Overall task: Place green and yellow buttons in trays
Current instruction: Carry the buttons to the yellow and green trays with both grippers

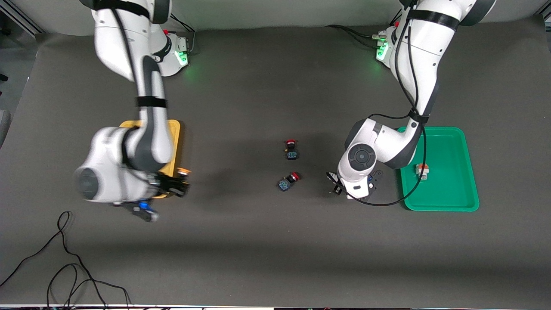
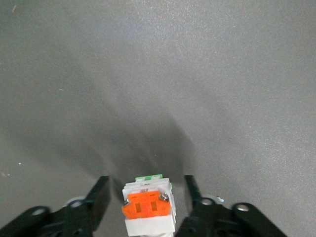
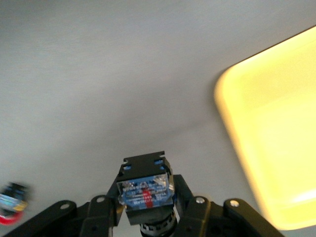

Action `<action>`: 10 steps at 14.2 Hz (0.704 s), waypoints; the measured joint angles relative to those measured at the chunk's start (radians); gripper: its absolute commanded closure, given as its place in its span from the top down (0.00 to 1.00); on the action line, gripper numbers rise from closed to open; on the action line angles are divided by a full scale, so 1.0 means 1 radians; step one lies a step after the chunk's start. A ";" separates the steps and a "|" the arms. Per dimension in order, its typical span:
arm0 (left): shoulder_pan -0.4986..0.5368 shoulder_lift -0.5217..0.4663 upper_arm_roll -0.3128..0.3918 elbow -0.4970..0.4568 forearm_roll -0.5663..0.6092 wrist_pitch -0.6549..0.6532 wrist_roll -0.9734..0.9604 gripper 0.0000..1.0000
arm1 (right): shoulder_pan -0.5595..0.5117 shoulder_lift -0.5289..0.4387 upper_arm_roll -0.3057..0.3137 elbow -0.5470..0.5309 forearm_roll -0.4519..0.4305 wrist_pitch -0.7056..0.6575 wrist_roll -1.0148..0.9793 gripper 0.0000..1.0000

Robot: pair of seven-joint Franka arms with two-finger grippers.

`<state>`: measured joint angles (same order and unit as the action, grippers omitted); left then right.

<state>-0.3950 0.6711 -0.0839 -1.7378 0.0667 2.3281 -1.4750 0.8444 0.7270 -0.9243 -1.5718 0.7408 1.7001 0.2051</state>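
The right gripper (image 3: 148, 210), beside the yellow tray (image 1: 175, 142), clamps a yellow button (image 3: 144, 192) for delivery. The left gripper (image 2: 148, 200) apparently straddles a green button (image 2: 148, 210), jaws wide apart, near the green tray (image 1: 456, 189), which holds another green button (image 1: 422, 171).

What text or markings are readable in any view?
None readable.
White-grey switch between the left claw's fingers: tiny mark above its orange block, too small to read.
Black switch in the right claw: printed blue label, blurred.
Trays: no text seen.
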 measured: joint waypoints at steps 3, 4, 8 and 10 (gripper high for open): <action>0.000 0.000 0.000 0.004 0.000 0.000 -0.016 0.26 | -0.025 0.000 -0.085 -0.145 -0.001 0.015 -0.314 0.00; 0.000 -0.001 0.000 0.008 0.000 0.000 -0.022 0.26 | -0.041 0.002 -0.094 -0.195 -0.001 0.041 -0.401 0.00; 0.012 -0.028 0.007 0.096 0.000 -0.084 -0.021 0.26 | -0.050 0.009 -0.090 -0.360 0.000 0.198 -0.548 0.00; 0.046 -0.070 0.004 0.191 -0.022 -0.249 0.071 0.22 | -0.036 0.010 -0.074 -0.398 0.006 0.244 -0.552 0.13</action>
<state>-0.3489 0.6009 -0.0796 -1.5471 0.0444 2.0792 -1.4044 0.8085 0.7366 -0.9986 -1.9700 0.7473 1.9438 -0.3471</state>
